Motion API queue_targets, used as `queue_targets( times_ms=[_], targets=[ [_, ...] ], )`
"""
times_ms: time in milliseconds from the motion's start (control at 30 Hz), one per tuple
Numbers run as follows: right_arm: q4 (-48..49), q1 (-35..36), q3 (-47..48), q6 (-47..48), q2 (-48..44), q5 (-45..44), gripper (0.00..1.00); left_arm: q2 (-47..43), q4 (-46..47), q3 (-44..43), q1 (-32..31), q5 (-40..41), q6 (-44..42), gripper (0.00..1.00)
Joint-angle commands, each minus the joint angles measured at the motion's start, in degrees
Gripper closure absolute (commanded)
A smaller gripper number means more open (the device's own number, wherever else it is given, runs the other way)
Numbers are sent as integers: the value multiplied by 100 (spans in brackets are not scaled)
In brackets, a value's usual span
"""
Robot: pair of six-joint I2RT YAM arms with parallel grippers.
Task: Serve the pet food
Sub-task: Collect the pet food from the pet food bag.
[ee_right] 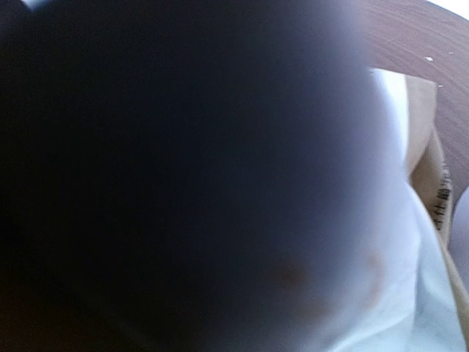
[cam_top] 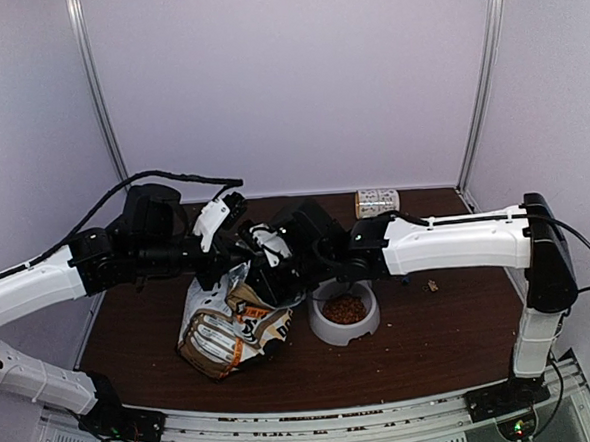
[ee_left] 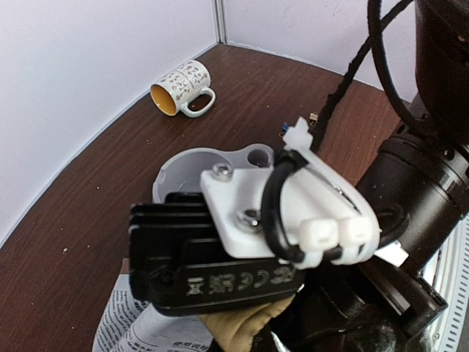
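My left gripper (cam_top: 239, 252) is clenched on the paper bag (cam_top: 226, 325), tipping its mouth toward the grey bowl (cam_top: 327, 335), which holds kibble (cam_top: 344, 308). For my right gripper (cam_top: 278, 272), I cannot tell.

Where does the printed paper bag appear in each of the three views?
Top external: paper bag left of centre, beside the grey bowl.
Left wrist: paper bag at the bottom edge.
Right wrist: paper bag at the right edge.
Shared landmark: the dark wooden table.
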State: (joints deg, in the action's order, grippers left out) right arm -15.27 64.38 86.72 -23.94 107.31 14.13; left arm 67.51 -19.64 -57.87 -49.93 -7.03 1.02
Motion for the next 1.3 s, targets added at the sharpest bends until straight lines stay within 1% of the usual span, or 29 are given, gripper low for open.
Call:
queue_targets(
  times_ms=[0,400,567,700,900,1067,1267],
  targets=[
    [434,262,-186,206,20,1581,100,36,268,-110,-113,-269,-9,100],
    [1246,81,-1012,-398,-855,2004,100,-160,241,-102,-113,-1,-65,100],
    [1836,-48,-1507,-846,-1262,2059,100,-222,233,-93,-113,78,-78,100],
    [2103,-141,-1842,-1163,-1525,1896,100,-249,232,-92,-113,83,-91,100],
    [2084,-295,-2203,-1469,-1783,1455,100,-304,237,-81,-113,126,-101,100],
    [2481,-426,-2649,-1818,-1979,1354,100,-334,228,-82,-114,170,-108,100],
    [2660,-562,-2985,-2038,-2229,1136,100,-343,224,-71,-113,207,-127,100]
  ],
)
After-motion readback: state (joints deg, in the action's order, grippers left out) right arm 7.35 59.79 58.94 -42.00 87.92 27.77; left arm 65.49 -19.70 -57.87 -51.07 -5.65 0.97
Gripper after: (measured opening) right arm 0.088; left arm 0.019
